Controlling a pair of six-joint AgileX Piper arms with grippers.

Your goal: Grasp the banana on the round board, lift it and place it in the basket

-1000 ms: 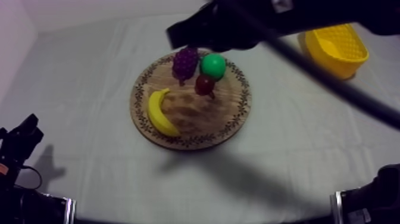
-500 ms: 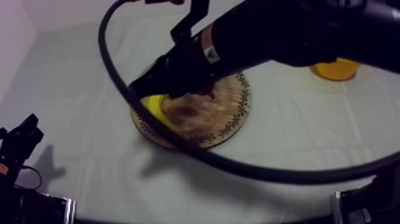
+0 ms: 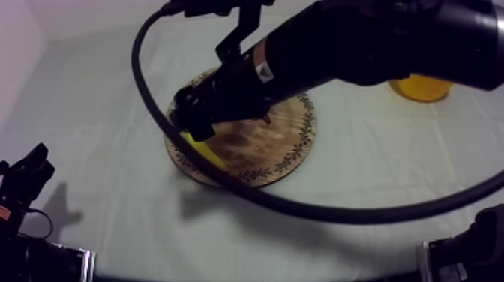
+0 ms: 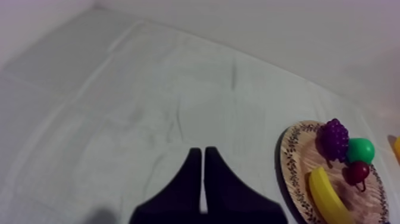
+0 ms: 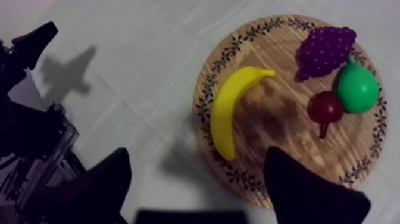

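While banana lying at nine o'clock on board, I'm hovering right claw wide open above it; left claw closed, empty; grasp, basket drop pending.

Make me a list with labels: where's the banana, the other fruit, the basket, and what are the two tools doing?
banana: lying on the wooden board, not grasped
other fruit: grapes, pear, small red fruit, together on the board
yellow basket: on the cloth, away from the board
right tool: open, above the board by the banana
left tool: shut, over bare cloth
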